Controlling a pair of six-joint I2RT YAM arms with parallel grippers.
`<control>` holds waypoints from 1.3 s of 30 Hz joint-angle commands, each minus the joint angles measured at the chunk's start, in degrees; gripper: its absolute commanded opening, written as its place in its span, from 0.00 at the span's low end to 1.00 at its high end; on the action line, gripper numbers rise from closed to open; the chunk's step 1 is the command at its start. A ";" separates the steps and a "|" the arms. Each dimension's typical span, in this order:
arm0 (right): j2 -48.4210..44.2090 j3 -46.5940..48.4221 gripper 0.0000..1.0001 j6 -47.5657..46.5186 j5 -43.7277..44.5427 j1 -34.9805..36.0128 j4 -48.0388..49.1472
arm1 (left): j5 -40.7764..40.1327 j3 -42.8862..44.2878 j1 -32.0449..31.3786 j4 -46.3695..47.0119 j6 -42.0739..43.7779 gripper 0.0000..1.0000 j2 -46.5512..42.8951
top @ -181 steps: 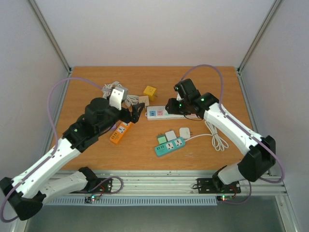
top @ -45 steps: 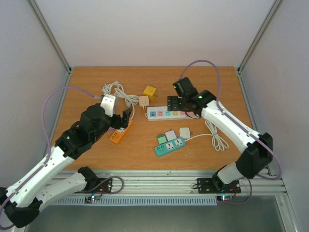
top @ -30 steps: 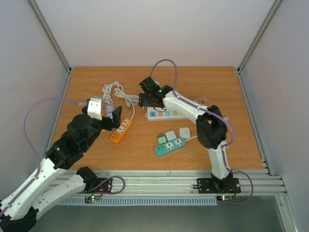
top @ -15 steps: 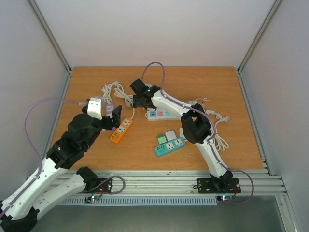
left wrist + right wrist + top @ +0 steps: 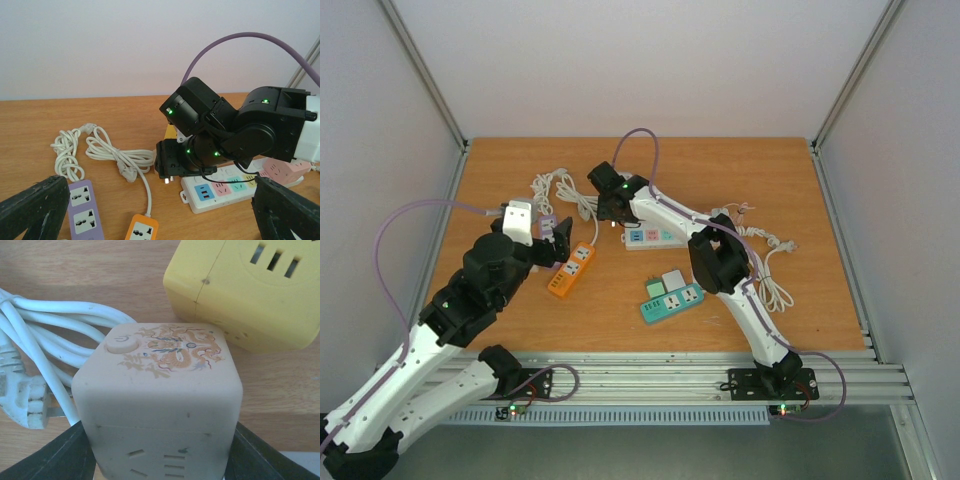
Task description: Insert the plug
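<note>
A beige cube plug (image 5: 160, 410) with a dragon print fills the right wrist view. My right gripper (image 5: 160, 452) is shut on it, a dark finger (image 5: 60, 457) pressed to each side. From above, the right gripper (image 5: 605, 208) hides the plug, left of the white power strip (image 5: 655, 236). In the left wrist view the plug's metal prongs (image 5: 166, 178) show under the right gripper, beside the white power strip (image 5: 235, 182). My left gripper (image 5: 557, 240) hangs open over the purple strip (image 5: 548, 225), holding nothing.
A yellow cube socket (image 5: 245, 295) sits just behind the plug. A coiled white cable (image 5: 555, 188) lies to its left. An orange strip (image 5: 571, 271), a teal strip (image 5: 672, 302) with adapters and a loose white cord (image 5: 772, 285) lie nearer the front.
My right arm swung left from the white power strip to the beige plug and its jaws closed on the plug. My left arm drew back earlier and has since held still, open.
</note>
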 commanded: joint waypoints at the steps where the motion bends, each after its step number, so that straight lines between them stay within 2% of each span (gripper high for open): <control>1: 0.80 0.47 0.56 1.16 0.69 -0.22 -0.87 | -0.33 -0.37 0.40 3.54 -0.34 0.99 0.38; 5: -1.99 -4.47 0.50 0.14 -0.96 -0.17 3.88 | -0.04 -0.46 0.42 3.68 -0.42 0.99 0.65; 12: -11.87 -21.85 0.47 -4.00 -5.51 0.32 23.34 | 1.10 -0.55 0.68 3.73 -1.09 0.99 1.84; 17: -18.76 -23.86 0.47 -4.62 -7.09 0.52 22.25 | 2.23 0.55 1.04 2.93 -1.83 0.99 3.55; 22: -29.89 -29.30 0.47 -1.07 -9.25 0.61 23.26 | 11.14 0.79 1.08 4.62 -0.45 0.99 4.36; 31: -48.90 -38.71 0.48 8.38 -10.96 0.55 21.42 | 18.37 0.57 1.09 8.42 -5.24 0.99 4.35; 39: -59.61 -45.58 0.49 19.80 -18.63 0.80 23.33 | 29.04 -0.98 1.11 18.24 -11.39 0.99 8.17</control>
